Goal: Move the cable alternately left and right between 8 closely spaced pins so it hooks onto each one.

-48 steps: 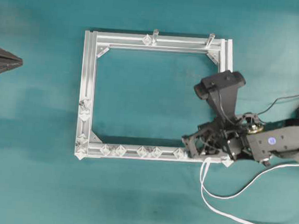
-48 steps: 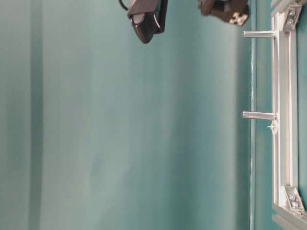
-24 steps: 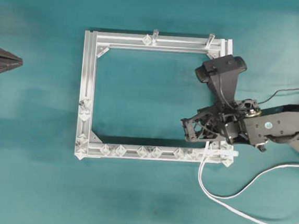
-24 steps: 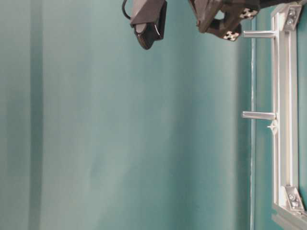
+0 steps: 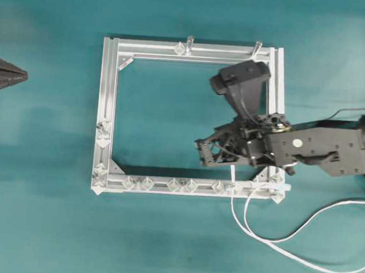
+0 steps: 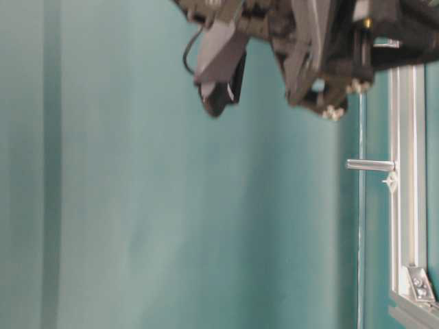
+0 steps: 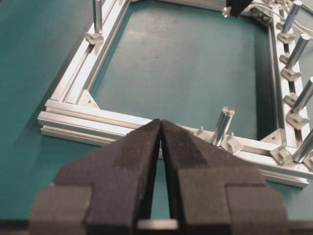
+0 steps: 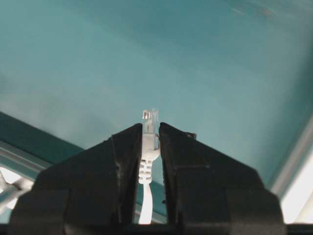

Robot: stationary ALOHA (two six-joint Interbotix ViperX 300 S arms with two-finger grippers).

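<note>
The cable [image 5: 269, 241] is a thin white cord. It loops on the table below the frame, and two strands cross the bottom rail near its right corner. My right gripper [image 5: 202, 150] hovers inside the frame above that rail, shut on the cable's clear plug [image 8: 150, 117], which sticks out past the fingertips [image 8: 133, 134]. The pins [image 5: 174, 185] are upright silver metal posts spaced along the bottom rail, with more on the left rail [image 5: 102, 135]. At the table's left edge my left gripper [image 5: 21, 76] is shut on nothing, outside the frame's left rail [image 7: 112, 120].
The silver aluminium frame [image 5: 108, 91] lies flat on the teal table. Two more metal pins [image 5: 189, 43] [image 5: 257, 47] stand on its top rail. A black camera on the right arm [image 5: 242, 78] overhangs the frame's upper right.
My right gripper has moved left and up from the frame's lower right corner into its interior, pulling the cable across the bottom rail. The left gripper has not moved.
</note>
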